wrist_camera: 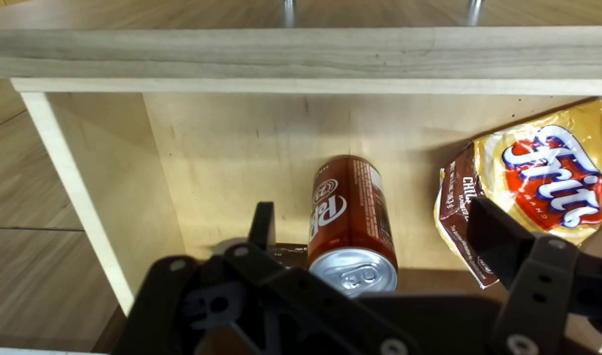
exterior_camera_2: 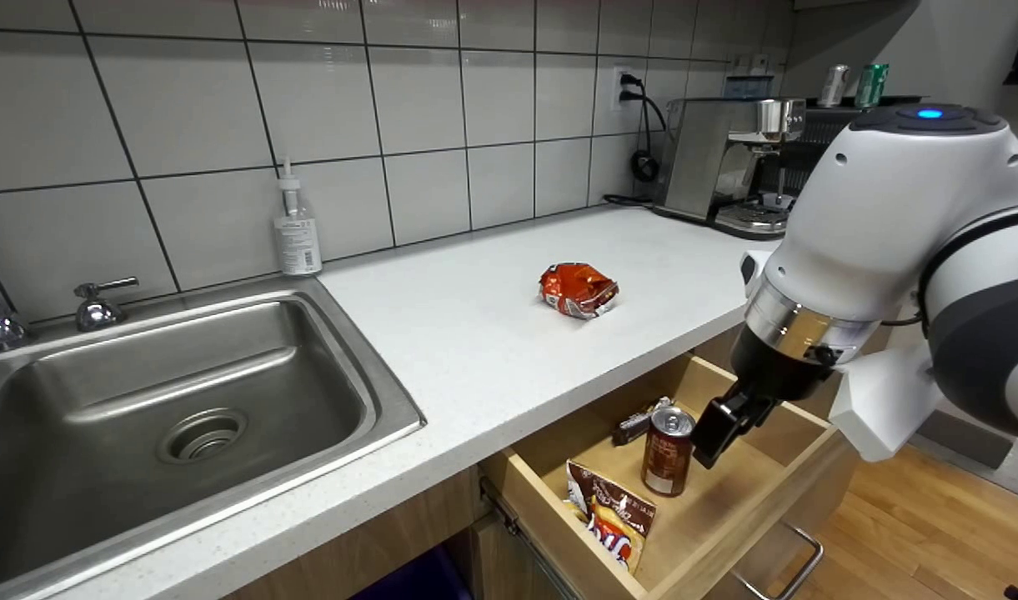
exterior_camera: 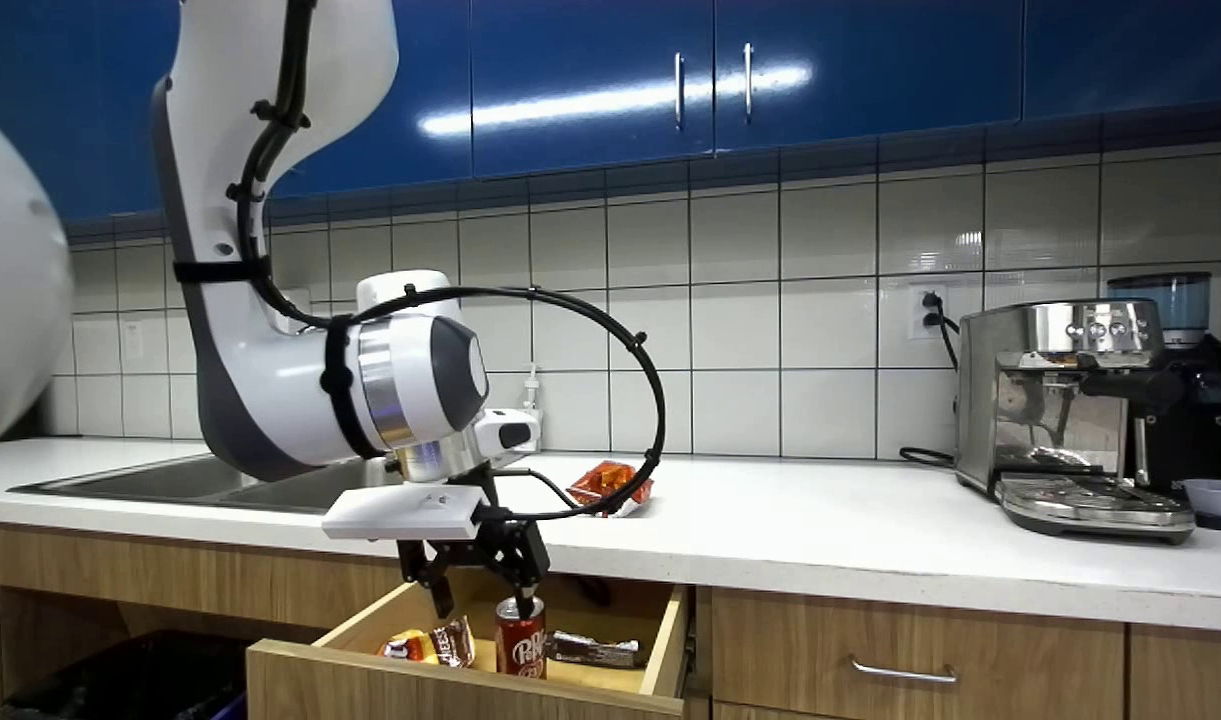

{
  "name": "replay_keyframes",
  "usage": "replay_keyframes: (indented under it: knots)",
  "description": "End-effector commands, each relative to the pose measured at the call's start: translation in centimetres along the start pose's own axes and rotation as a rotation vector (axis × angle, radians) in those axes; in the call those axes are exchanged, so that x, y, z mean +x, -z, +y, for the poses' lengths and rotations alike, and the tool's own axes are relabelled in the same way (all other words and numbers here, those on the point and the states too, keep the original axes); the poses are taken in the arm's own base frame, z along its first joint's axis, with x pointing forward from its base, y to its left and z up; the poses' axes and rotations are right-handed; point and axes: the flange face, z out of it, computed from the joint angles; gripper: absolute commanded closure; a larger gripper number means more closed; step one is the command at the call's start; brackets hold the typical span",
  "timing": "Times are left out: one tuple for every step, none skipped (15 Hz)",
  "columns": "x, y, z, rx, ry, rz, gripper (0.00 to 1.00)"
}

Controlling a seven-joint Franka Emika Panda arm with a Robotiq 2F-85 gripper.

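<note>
My gripper (exterior_camera: 483, 604) is open and holds nothing. It is above the open wooden drawer (exterior_camera: 450, 690), pointing down. A dark red Dr Pepper can (wrist_camera: 350, 212) stands upright in the drawer and is nearest to the gripper. In the wrist view (wrist_camera: 374, 217) the can appears between the two spread fingers, nearer the left one. The can also shows in both exterior views (exterior_camera: 520, 645) (exterior_camera_2: 667, 462). A yellow and brown Fritos bag (wrist_camera: 552, 172) lies in the drawer, partly behind the right finger. A dark wrapped bar (exterior_camera_2: 639, 421) lies behind the can, mostly hidden in the wrist view.
A crumpled orange-red bag (exterior_camera_2: 577, 290) lies on the white counter (exterior_camera_2: 458, 333) above the drawer. A steel sink (exterior_camera_2: 308, 392) and a soap bottle (exterior_camera_2: 298, 233) are at one side. A coffee machine (exterior_camera: 1060, 410) stands farther along. The drawer's front panel (wrist_camera: 301, 54) and walls surround the can.
</note>
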Motion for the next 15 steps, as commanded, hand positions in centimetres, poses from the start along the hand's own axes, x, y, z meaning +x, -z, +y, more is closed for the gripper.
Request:
replay_keyframes:
  knots:
    - [0.0, 0.0, 0.0, 0.0, 0.0, 0.0, 0.0]
    - [-0.6, 0.2, -0.5, 0.016, -0.011, -0.008, 0.0]
    - [-0.9, 0.4, -0.7, 0.023, -0.025, -0.01, 0.0]
    - [-1.0, 0.5, -0.7, 0.027, -0.04, -0.009, 0.0]
    - [-1.2, 0.6, -0.9, 0.036, -0.053, -0.014, 0.0]
    - [-1.8, 0.7, -1.2, 0.048, -0.064, -0.024, 0.0]
    - [-1.8, 0.7, -1.3, 0.051, -0.083, -0.029, 0.0]
    - [-2.1, 0.8, -1.4, 0.058, -0.097, -0.035, 0.0]
    - [-2.2, 0.9, -1.4, 0.062, -0.111, -0.041, 0.0]
    - [-2.2, 0.9, -1.3, 0.062, -0.124, -0.047, 0.0]
    - [-2.4, 1.0, -1.2, 0.066, -0.135, -0.052, 0.0]
    - [-2.4, 1.1, -1.1, 0.067, -0.147, -0.053, 0.0]
    - [-1.4, 1.0, -1.1, 0.069, -0.161, -0.053, 0.0]
    - [-1.2, 1.2, -0.8, 0.074, -0.171, -0.054, 0.0]
    - [-1.3, 1.5, -0.9, 0.081, -0.174, -0.057, 0.0]
